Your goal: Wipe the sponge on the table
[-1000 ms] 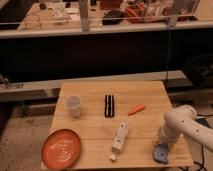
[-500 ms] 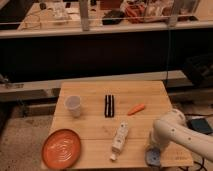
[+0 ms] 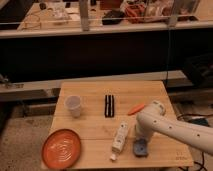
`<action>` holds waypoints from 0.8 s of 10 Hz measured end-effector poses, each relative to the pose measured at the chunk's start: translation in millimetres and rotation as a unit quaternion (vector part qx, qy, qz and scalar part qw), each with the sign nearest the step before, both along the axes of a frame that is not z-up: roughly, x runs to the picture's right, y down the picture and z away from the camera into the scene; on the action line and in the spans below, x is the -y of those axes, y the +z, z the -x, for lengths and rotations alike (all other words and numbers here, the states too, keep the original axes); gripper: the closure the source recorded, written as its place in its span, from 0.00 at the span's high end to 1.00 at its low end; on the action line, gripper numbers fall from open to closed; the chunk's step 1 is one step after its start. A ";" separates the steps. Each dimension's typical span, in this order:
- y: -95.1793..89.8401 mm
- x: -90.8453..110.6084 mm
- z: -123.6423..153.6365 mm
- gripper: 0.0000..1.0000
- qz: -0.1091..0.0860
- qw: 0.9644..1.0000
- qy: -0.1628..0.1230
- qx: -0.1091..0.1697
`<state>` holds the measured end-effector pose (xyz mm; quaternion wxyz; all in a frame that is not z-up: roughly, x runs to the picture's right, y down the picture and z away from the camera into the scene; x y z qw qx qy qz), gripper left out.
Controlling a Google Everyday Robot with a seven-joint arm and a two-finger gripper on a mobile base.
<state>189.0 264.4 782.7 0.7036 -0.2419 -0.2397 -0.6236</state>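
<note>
Sponge point(image 3: 140, 148) lies on the table point(image 3: 95, 125) near its front edge, directly under the gripper point(image 3: 139, 141). The gripper grasps it. A white bottle point(image 3: 119, 137) lies just beside the gripper.

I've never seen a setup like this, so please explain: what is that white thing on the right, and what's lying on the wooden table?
That is a robot arm reaching in from the right. One camera looks down on the table from above. The arm's end effector is down at the blue sponge near the front edge and holds it. Also on the table: a white cup, a black bar, a small orange item, a white bottle and an orange plate.
</note>
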 end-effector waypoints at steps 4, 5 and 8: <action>49.3 39.2 -11.9 0.00 0.007 0.999 0.028 -0.018; 56.4 41.8 -24.1 0.00 0.010 0.999 0.039 -0.028; 66.7 39.6 -65.3 0.00 0.018 0.996 0.067 -0.055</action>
